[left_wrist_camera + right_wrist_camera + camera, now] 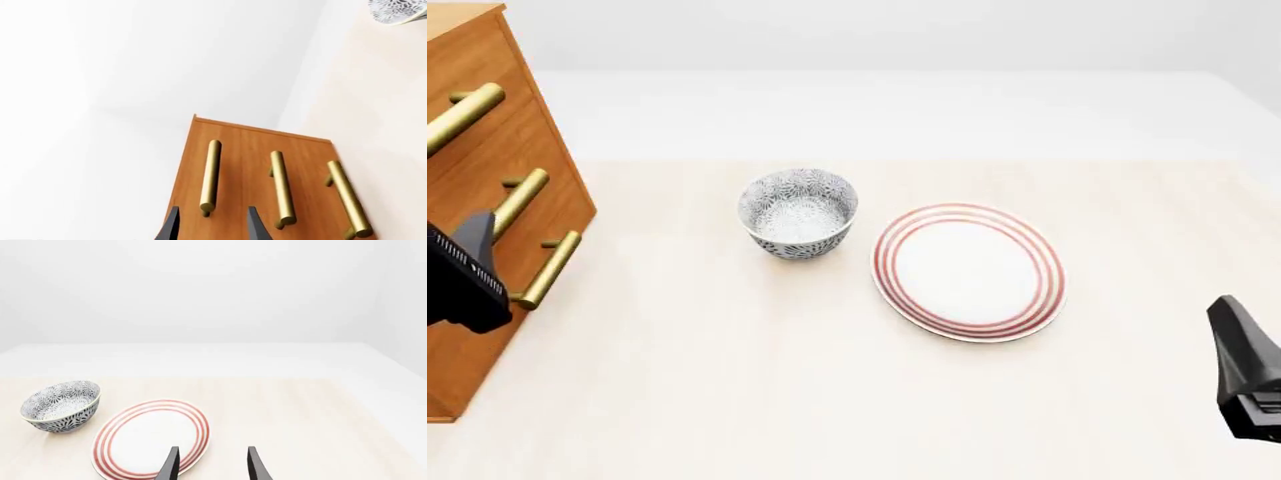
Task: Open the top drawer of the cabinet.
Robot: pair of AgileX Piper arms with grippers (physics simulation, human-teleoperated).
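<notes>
At the far left of the front view, the cabinet point(487, 190) is standing on the pale wood-grain table point(761, 400), its orange-brown front facing across toward the dishes. Three brass bar handles are sticking out from it, one above another. The top drawer point(467, 70) is sitting highest, at the upper left corner of that view, and its handle point(463, 117) is lying flat against a closed front as far as I can see.

I am holding my left gripper point(210, 226) just in front of the cabinet, low beside the bottom handle in the front view. In my left wrist view its two dark fingertips are standing apart, moderately wide, with the end of one brass bar showing between them; nothing is being gripped.

Moving right, a patterned grey-and-white bowl point(799, 213) is resting upright on the table, and just beside it a white plate point(968, 270) with red rings is lying flat, apart from the bowl.

At the far right, my right gripper point(211, 464) is hanging over the table near the plate's edge, fingers parted and holding nothing.

Beyond the table a plain white floor and white wall are filling the background.
</notes>
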